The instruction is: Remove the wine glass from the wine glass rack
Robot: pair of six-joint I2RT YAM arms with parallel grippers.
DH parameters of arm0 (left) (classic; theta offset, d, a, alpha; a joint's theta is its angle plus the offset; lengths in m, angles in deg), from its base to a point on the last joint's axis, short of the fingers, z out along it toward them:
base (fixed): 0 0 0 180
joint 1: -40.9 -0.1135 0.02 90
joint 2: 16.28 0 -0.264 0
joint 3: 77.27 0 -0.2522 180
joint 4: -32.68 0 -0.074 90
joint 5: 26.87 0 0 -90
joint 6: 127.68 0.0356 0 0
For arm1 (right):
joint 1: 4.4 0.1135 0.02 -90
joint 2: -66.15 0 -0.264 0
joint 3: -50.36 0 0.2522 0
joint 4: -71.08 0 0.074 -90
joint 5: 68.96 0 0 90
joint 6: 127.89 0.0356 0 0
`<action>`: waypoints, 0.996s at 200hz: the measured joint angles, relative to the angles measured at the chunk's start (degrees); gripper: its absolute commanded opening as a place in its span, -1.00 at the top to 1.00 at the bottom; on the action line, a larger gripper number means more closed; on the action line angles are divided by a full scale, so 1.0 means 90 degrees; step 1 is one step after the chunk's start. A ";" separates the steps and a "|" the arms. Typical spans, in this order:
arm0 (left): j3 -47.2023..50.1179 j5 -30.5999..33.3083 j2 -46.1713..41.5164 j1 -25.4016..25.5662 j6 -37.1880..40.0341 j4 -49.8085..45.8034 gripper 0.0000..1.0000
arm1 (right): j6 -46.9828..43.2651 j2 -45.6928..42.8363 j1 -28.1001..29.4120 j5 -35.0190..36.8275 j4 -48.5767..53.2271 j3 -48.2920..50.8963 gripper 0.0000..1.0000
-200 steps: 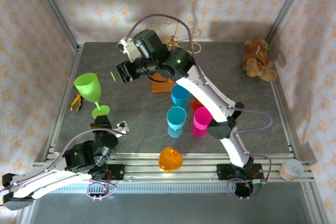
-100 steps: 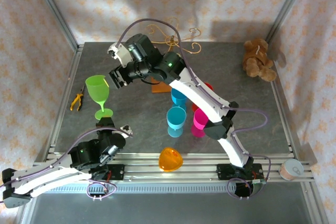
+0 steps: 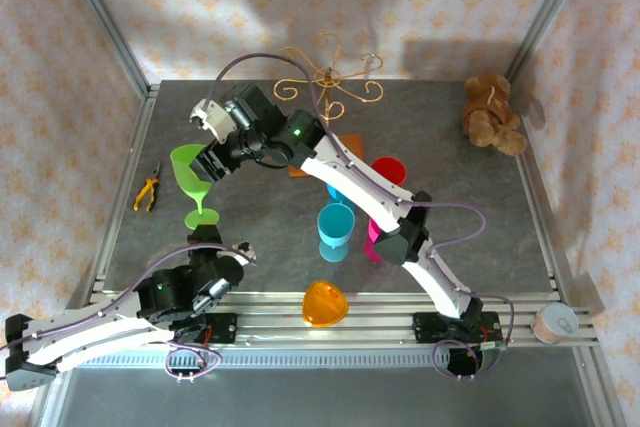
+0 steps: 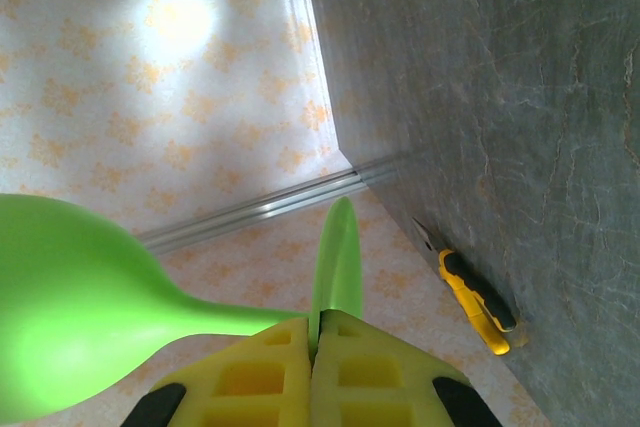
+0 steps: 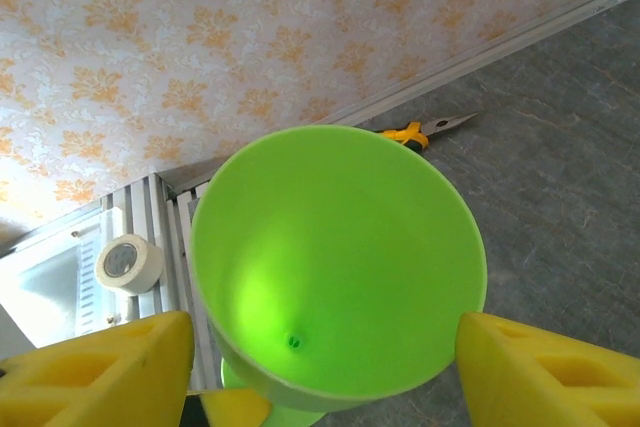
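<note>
The green wine glass (image 3: pixel 190 169) stands off the wine glass rack (image 3: pixel 325 77), over the table's left side. My left gripper (image 4: pixel 320 322) is shut on the rim of its round foot (image 3: pixel 203 215), yellow pads pressed together on the thin green disc. In the right wrist view, I look down into the glass's bowl (image 5: pixel 335 257). My right gripper (image 5: pixel 325 347) is open, one yellow pad (image 5: pixel 100 367) on each side of the bowl. From above, the right gripper (image 3: pixel 203 142) sits at the bowl and the left gripper (image 3: pixel 207 237) below the foot.
Yellow-handled pliers (image 3: pixel 147 192) lie by the left wall. Two blue cups (image 3: pixel 335 230), a pink cup (image 3: pixel 378 235) and a red cup (image 3: pixel 388 169) stand mid-table. An orange piece (image 3: pixel 325 304) rests on the front rail, a teddy bear (image 3: pixel 492 112) back right, a tape roll (image 3: pixel 553 324) front right.
My right gripper has swung left from beside the rack to the glass's bowl, with its jaws widening. The glass has shifted slightly right while the left gripper holds it.
</note>
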 measured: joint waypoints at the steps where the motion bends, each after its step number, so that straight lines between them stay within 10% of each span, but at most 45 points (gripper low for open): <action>1: 0.0000 0.0000 0.0002 0.0000 0.0002 0.0000 1.00 | -0.0005 0.0002 0.0000 0.0000 -0.0002 -0.0002 -0.40; 199: 0.0002 -0.0024 0.0406 0.0165 0.0216 0.0168 1.00 | -0.1273 0.0087 0.0056 -0.0168 0.0410 -0.0041 -0.34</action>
